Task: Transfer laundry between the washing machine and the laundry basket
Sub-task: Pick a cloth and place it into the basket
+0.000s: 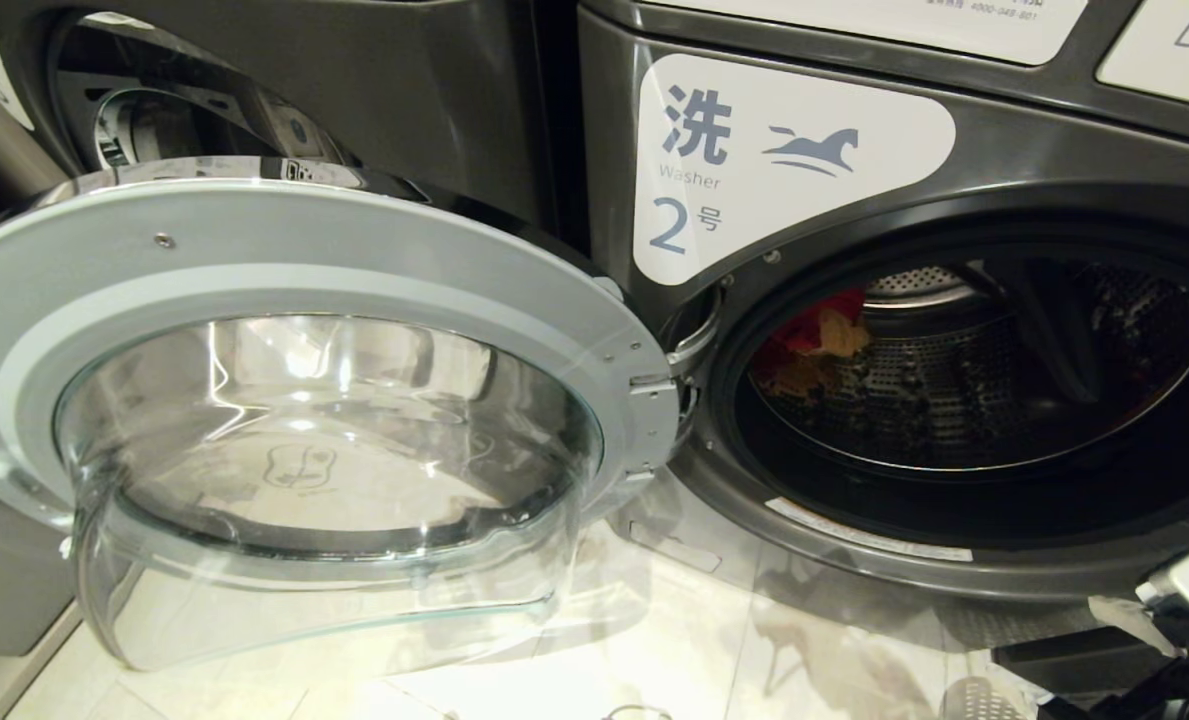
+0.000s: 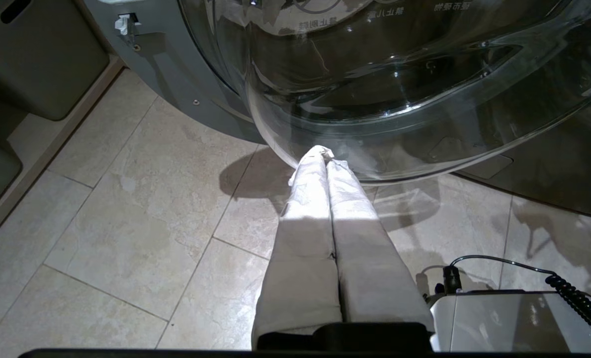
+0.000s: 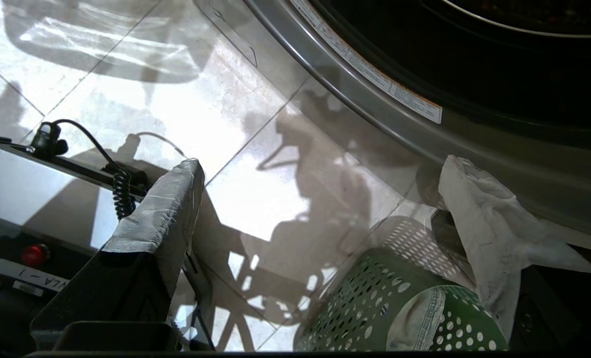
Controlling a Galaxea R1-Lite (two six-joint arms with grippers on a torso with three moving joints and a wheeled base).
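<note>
Dark grey front-loader washing machine (image 1: 1004, 150) w/ white "Washer 2" label, round chrome-rimmed glass door (image 1: 324, 400) swung fully open. Laundry (image 1: 814, 335), bright red + mustard-yellow soft cloth, sits inside the perforated steel drum (image 1: 954, 390), well apart from both claws. Right gripper (image 3: 320, 169) low near the tiled floor (image 3: 255, 199), just below the machine's front rim, cloth-wrapped fingers (image 3: 166, 199) spread wide, nothing between them. Small green plastic laundry basket (image 3: 375, 303) w/ round holes right under that claw, a denim-look scrap inside it. Left gripper (image 2: 325, 154) parked over the floor, padded fingers pressed together, empty, tips just under the door's glass bowl; grey bin (image 2: 42, 54) off to its side
</note>
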